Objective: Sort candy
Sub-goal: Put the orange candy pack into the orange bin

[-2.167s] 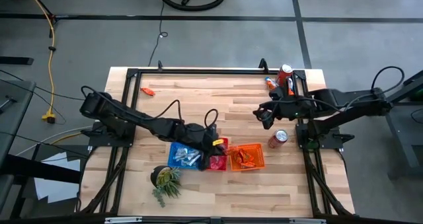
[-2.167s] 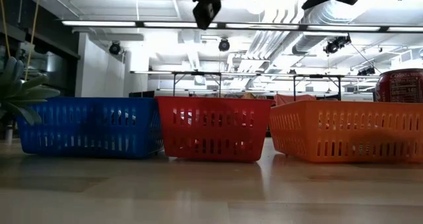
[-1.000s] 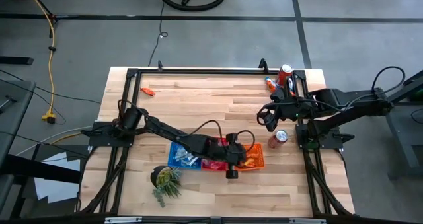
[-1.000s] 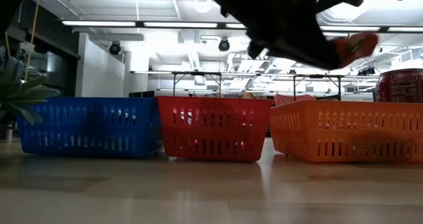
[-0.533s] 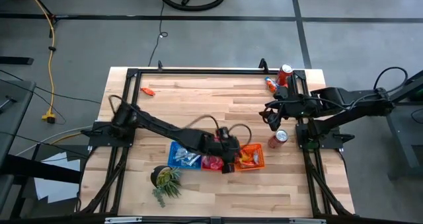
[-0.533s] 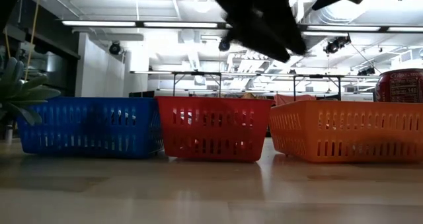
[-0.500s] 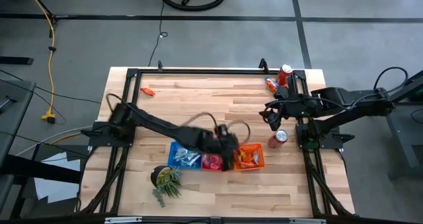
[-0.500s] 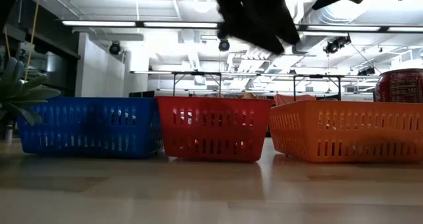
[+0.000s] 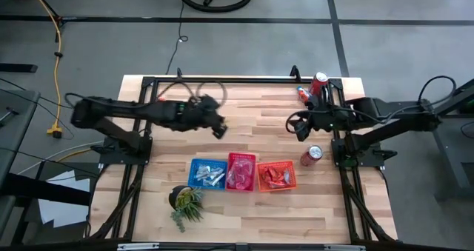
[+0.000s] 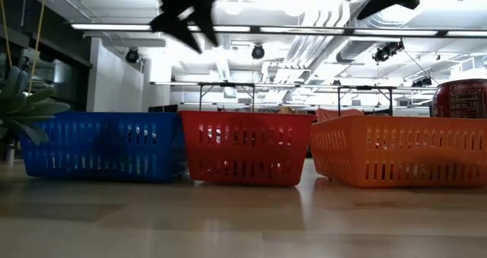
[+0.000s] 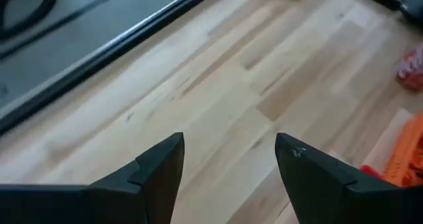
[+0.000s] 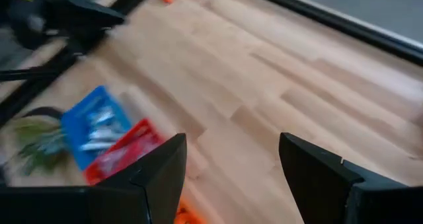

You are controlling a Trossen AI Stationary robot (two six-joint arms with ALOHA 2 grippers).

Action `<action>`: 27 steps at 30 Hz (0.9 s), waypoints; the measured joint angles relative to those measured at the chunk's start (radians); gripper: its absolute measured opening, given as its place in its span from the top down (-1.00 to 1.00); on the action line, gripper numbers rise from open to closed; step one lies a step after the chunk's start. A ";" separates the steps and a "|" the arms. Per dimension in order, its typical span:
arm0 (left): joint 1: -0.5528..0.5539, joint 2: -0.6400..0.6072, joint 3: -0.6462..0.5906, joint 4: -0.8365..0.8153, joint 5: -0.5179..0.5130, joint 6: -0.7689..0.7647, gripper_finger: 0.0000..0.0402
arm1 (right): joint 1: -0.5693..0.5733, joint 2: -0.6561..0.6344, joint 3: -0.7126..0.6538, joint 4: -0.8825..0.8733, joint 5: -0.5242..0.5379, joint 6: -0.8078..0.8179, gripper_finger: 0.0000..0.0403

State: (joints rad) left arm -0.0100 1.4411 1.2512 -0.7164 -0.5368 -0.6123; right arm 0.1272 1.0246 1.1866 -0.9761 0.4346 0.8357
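Observation:
Three baskets stand in a row near the table's front: blue, red and orange. Each holds candy packets of its colour. A loose orange packet lies on the wood at the far left. Another packet lies at the far right beside a can. My left gripper hangs open above bare wood behind the baskets, with nothing between its fingers. My right gripper hovers open at the right, also with nothing in it.
One red soda can stands at the far right corner, and a second lies right of the orange basket. A small potted plant sits in front of the blue basket. Bare wood lies between the two grippers.
My left gripper was shut on a red-orange packet above the orange basket. It has opened and let the packet go there. It then rose and swung back toward the table's far left, rolling as it went. The right arm has shifted a little.

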 joint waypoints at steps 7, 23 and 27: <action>0.086 -0.247 -0.337 0.224 0.042 -0.044 -0.12 | -0.180 0.057 -0.021 -0.062 0.012 0.092 -0.17; 0.560 -0.318 -0.419 0.537 0.579 0.311 -0.12 | -0.753 0.411 -0.155 -0.003 -0.114 0.029 -0.17; 0.628 -0.318 -0.419 0.559 0.666 0.301 -0.12 | -0.833 0.488 -0.153 0.074 -0.141 -0.052 -0.17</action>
State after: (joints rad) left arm 0.6184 1.1229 0.8318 -0.1571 0.1292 -0.3114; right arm -0.7063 1.5123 1.0340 -0.9023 0.2931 0.7838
